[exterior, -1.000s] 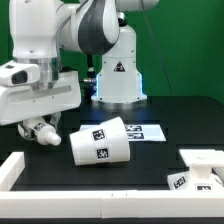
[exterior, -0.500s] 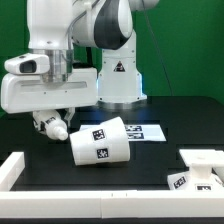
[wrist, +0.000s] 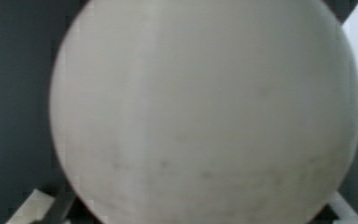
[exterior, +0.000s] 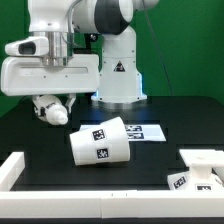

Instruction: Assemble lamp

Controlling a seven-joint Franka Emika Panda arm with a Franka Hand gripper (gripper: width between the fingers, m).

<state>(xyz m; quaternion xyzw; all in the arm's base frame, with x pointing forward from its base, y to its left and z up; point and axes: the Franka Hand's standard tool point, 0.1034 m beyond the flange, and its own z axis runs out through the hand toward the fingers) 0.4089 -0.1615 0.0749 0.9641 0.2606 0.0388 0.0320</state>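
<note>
The white robot arm (exterior: 60, 70) takes up most of the exterior view's left and upper part, and beneath it the black tabletop (exterior: 40, 150) is spread across the scene.

Of the lamp's parts, the shade (exterior: 100, 143) is the largest. It is seen lying on its side near the middle of the tabletop, its tags facing the camera, just in front of the marker board (exterior: 148, 131). The base (exterior: 200, 158) is found at the exterior view's lower right, well apart from the shade and partly cut off by the frame edge.

The bulb (exterior: 46, 110) is carried clear of the tabletop, up and to the exterior view's left of the shade. Its narrower end is pointed down and outward, and in the wrist view the bulb (wrist: 202, 110) fills nearly the whole picture as a smooth pale oval.

The gripper (exterior: 55, 103) is judged to be clamped on the bulb, since the part hangs in the air with nothing else under it (the jaws themselves are barely made out).

The bulb is taken to be light, rigid plastic. Its curved, glossy head is likely to slip or twist between flat pads, so a hold nearer its narrower end would be preferred. The shade, hollow and tapered, would probably be best gripped across its wall or narrow end. The base can be expected to sit steadily.
</note>
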